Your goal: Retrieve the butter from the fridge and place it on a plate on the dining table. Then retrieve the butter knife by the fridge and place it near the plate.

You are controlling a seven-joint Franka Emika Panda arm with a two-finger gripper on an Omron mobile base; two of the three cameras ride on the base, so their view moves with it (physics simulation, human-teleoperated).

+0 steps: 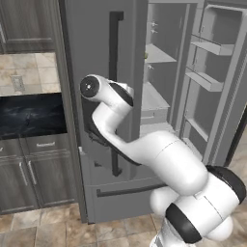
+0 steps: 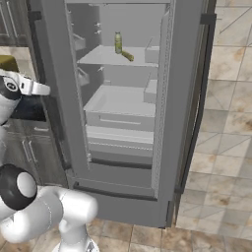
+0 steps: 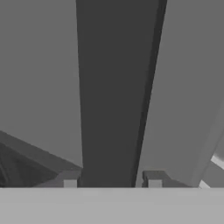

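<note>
Butter (image 2: 128,56): olive-yellow bar lying on an upper shelf inside the fridge (image 2: 182,98), beside an upright green bottle (image 2: 118,43). Gripper (image 3: 112,183): nearest item, jaws parted, one fingertip (image 3: 70,182) either side of the dark vertical door handle (image 3: 116,92); contact with it cannot be told. Right door stands open.

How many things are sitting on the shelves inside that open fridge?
2, both on the upper shelf: an upright pale green bottle and, lying just right of it, the small olive-yellow butter. The door and inner walls could hide more.
</note>
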